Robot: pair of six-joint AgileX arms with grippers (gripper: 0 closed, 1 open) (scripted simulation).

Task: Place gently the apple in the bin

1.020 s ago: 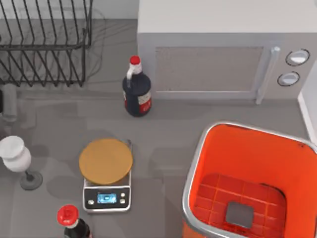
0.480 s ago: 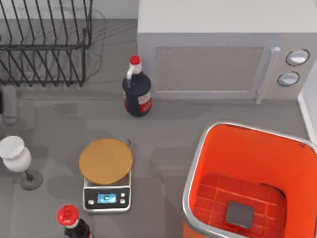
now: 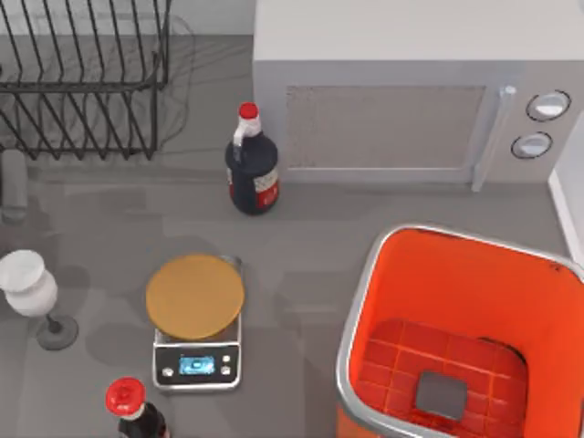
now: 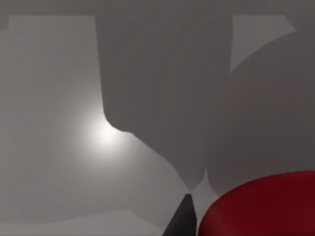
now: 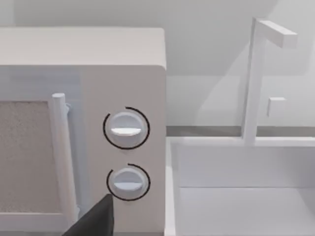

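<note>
The bin (image 3: 365, 301) is a large orange-red square tub with a grey rim, standing at the table's front right with only its grid floor showing inside. In the left wrist view a dark red rounded shape (image 4: 261, 206), which I take for the apple, sits close beside the dark tip of my left gripper (image 4: 184, 219) over grey table. A grey piece of my left arm (image 3: 13, 187) shows at the table's left edge. The dark tip of my right gripper (image 5: 96, 221) hangs in front of the microwave's knobs (image 5: 126, 129).
A microwave (image 3: 392, 100) fills the back. A dark bottle with a red cap (image 3: 251, 173) stands before it. A scale with a wooden disc (image 3: 195, 315), a wine glass (image 3: 27, 287), a second red-capped bottle (image 3: 128, 406) and a wire rack (image 3: 82, 73) occupy the left.
The grey piece of my left arm at the top view's left edge has shifted slightly, and its dark part has slipped out of the picture. Nothing else moved.
</note>
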